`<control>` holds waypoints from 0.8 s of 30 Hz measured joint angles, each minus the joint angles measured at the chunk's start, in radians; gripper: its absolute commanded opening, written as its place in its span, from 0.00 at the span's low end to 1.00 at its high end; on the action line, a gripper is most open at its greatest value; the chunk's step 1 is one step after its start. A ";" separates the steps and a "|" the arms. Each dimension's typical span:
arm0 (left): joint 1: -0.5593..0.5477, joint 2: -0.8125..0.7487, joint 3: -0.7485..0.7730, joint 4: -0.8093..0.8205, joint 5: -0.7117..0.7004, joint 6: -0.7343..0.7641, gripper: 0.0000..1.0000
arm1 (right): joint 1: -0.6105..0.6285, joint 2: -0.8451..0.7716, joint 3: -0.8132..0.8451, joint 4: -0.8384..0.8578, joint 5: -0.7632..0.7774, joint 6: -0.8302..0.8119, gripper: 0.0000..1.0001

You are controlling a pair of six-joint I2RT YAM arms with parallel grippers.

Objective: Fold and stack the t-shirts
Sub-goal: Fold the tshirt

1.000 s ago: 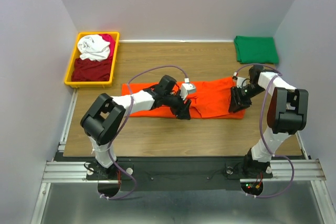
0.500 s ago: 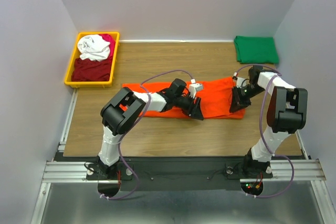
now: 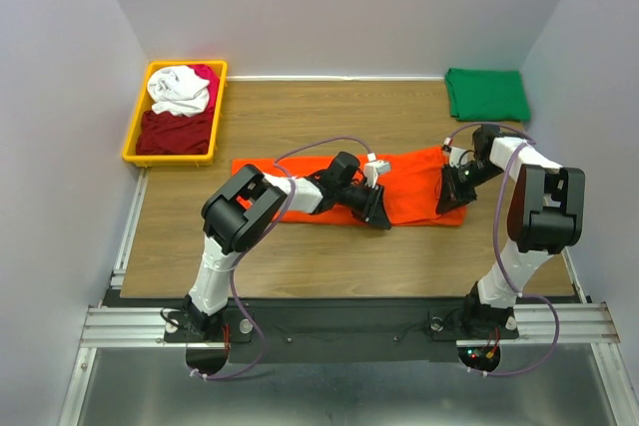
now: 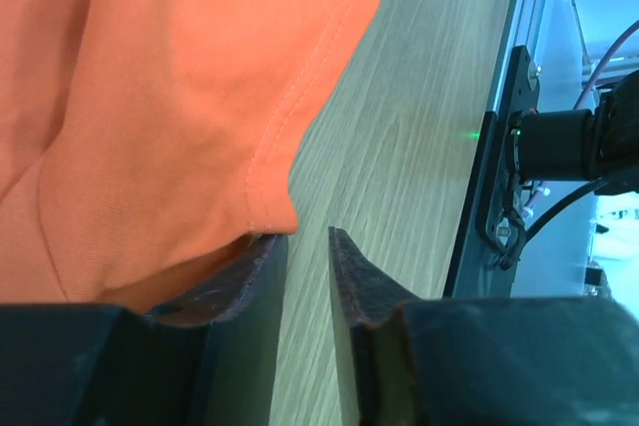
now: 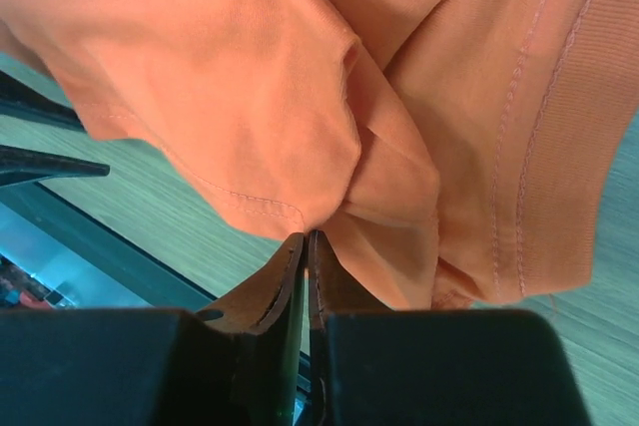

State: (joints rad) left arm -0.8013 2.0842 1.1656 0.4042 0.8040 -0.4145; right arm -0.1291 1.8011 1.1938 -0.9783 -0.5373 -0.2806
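Two arms reach onto bright orange cloth t-shirt (image 3: 409,182), which lies as long strip across middle of wooden bench (image 3: 300,256). Left fingers (image 4: 262,264) slightly parted; I see bare wood in gap, hem resting against one finger only. Right fingers (image 5: 284,278) pressed together, pinching fold at shirt's right end. Folded dark green t-shirt (image 3: 486,94) sits at far right corner. Yellow plastic bin (image 3: 132,127) at far left holds white (image 3: 180,89), dark red (image 3: 178,132) and magenta (image 3: 207,75) shirts.
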 measured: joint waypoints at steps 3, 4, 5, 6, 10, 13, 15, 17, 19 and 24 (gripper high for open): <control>0.000 0.000 0.000 0.011 0.001 -0.005 0.12 | 0.000 0.000 0.000 0.000 -0.008 0.005 0.08; 0.000 0.000 0.000 0.014 0.001 -0.005 0.09 | 0.000 0.000 0.000 0.000 -0.010 0.008 0.07; 0.001 0.000 0.000 0.017 0.001 -0.006 0.05 | 0.000 0.000 0.002 -0.001 -0.014 0.009 0.07; 0.004 0.000 0.000 0.018 0.002 -0.007 0.00 | 0.000 0.000 0.006 -0.002 -0.021 0.013 0.06; 0.022 0.000 0.000 0.019 0.005 -0.012 0.00 | 0.000 0.000 0.046 -0.007 -0.041 0.028 0.03; 0.050 0.000 0.002 0.019 0.010 -0.014 0.00 | 0.000 0.006 0.096 -0.005 -0.057 0.043 0.03; 0.073 0.000 0.004 0.026 0.016 -0.017 0.00 | 0.000 0.016 0.130 -0.004 -0.068 0.051 0.03; 0.090 0.000 0.010 0.028 0.020 -0.017 0.00 | 0.000 0.040 0.171 -0.004 -0.082 0.061 0.02; 0.112 0.000 0.023 0.034 0.028 -0.017 0.01 | 0.000 0.069 0.201 -0.001 -0.096 0.072 0.02; 0.130 -0.009 0.045 0.043 0.032 0.017 0.40 | 0.000 0.156 0.261 0.011 -0.124 0.104 0.01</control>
State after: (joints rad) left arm -0.6708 2.0754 1.2102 0.4469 0.8364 -0.3977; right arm -0.1291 1.9575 1.4548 -0.9672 -0.6617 -0.1768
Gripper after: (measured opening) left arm 0.274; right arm 0.027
